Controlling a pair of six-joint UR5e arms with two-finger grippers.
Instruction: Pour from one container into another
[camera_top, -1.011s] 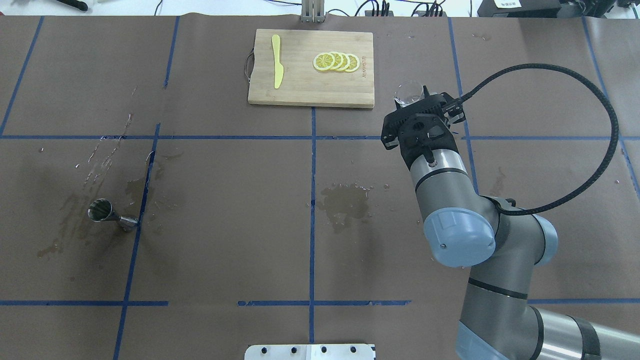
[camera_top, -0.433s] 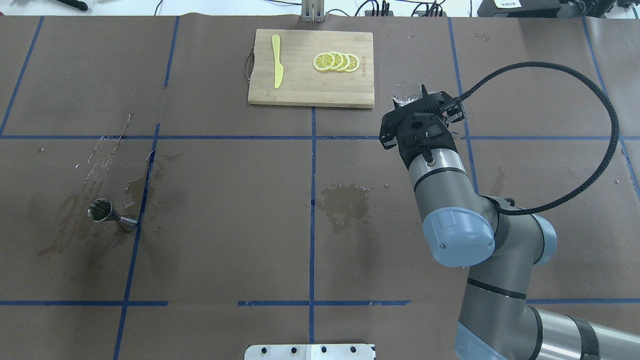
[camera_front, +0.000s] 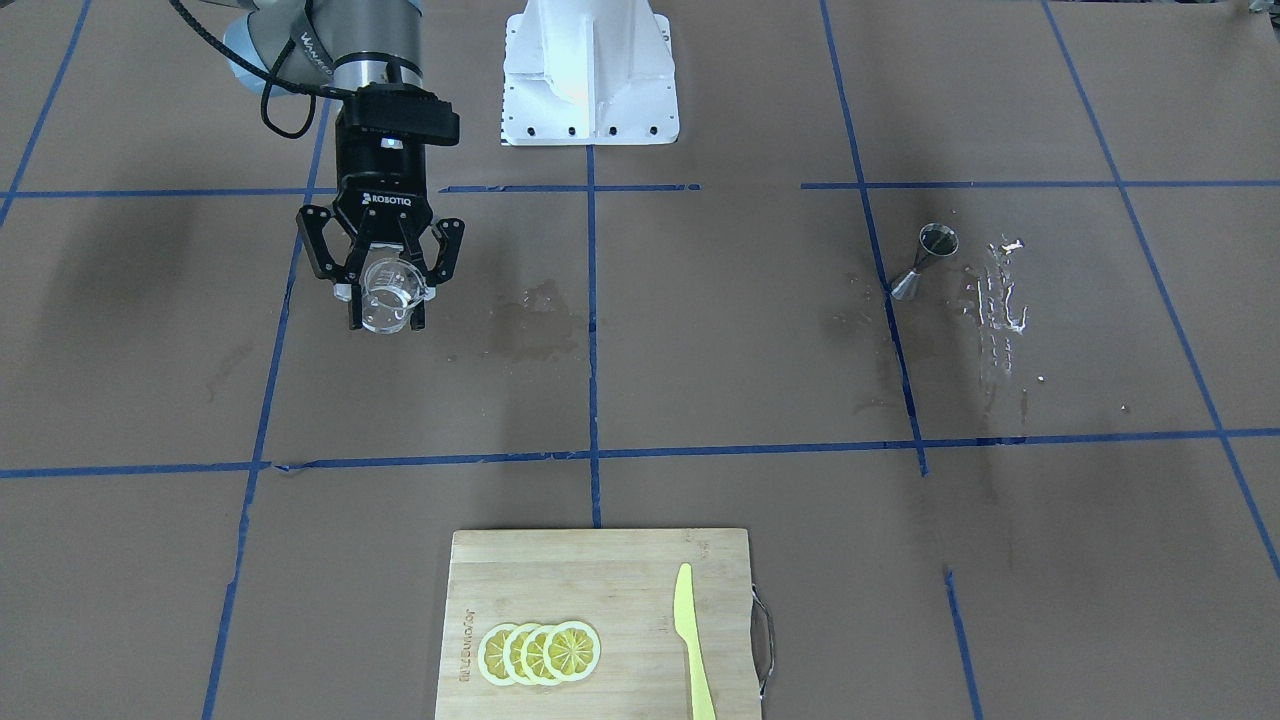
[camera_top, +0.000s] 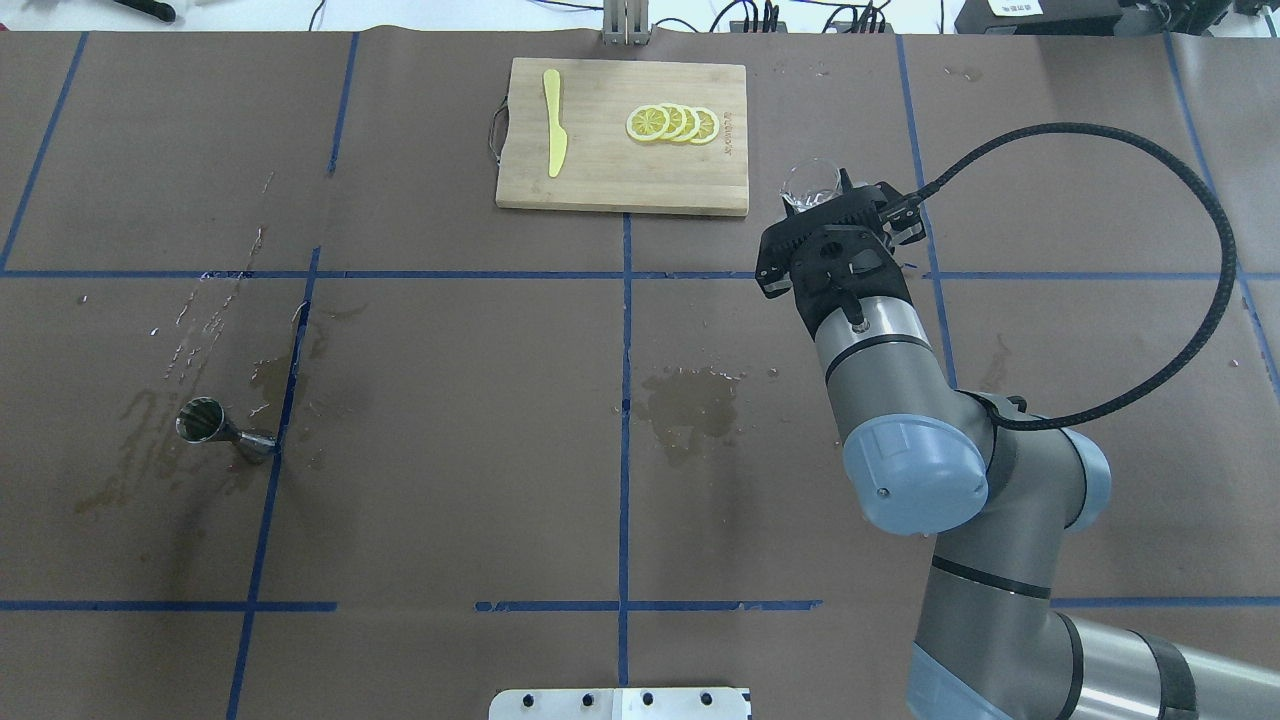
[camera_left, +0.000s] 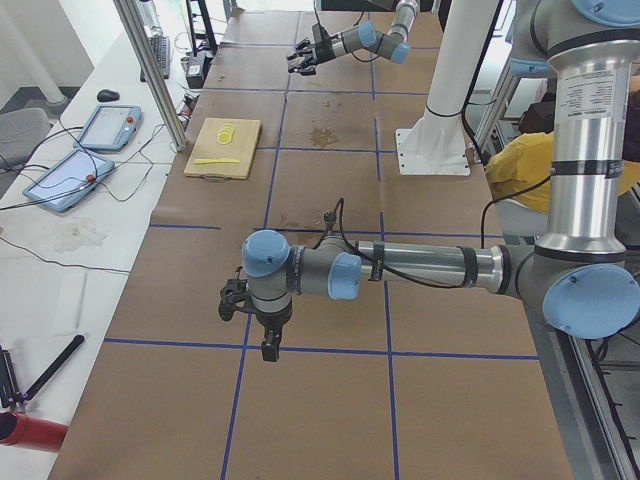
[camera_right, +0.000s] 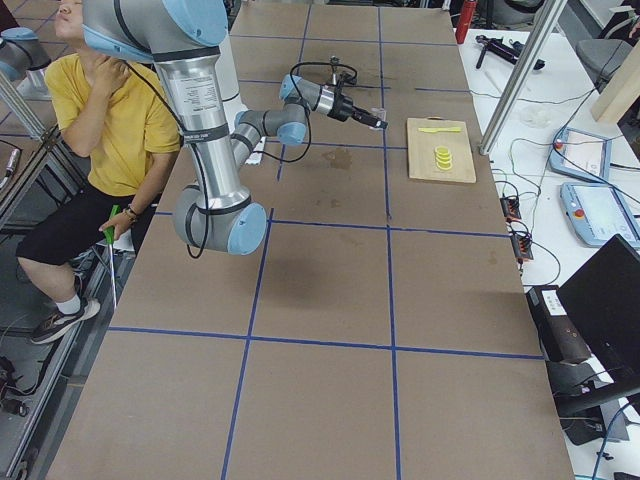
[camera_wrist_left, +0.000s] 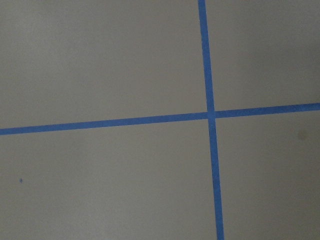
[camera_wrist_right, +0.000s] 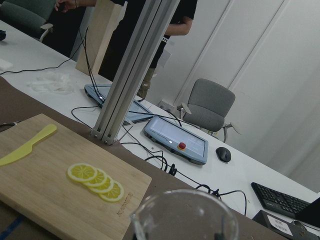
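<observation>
My right gripper is shut on a clear glass cup, holding it above the brown table cover. From overhead the cup pokes out past the gripper, just right of the cutting board. The cup's rim fills the bottom of the right wrist view. A small steel jigger stands far off on the table's left side, also visible as the jigger from the front. My left gripper appears only in the exterior left view, with its fingers open.
A wooden cutting board at the far edge carries lemon slices and a yellow plastic knife. Wet patches mark the cover mid-table and around the jigger. The left wrist view has only blue tape lines.
My right gripper has drifted slightly left with the cup still in it. The jigger and board have not moved.
</observation>
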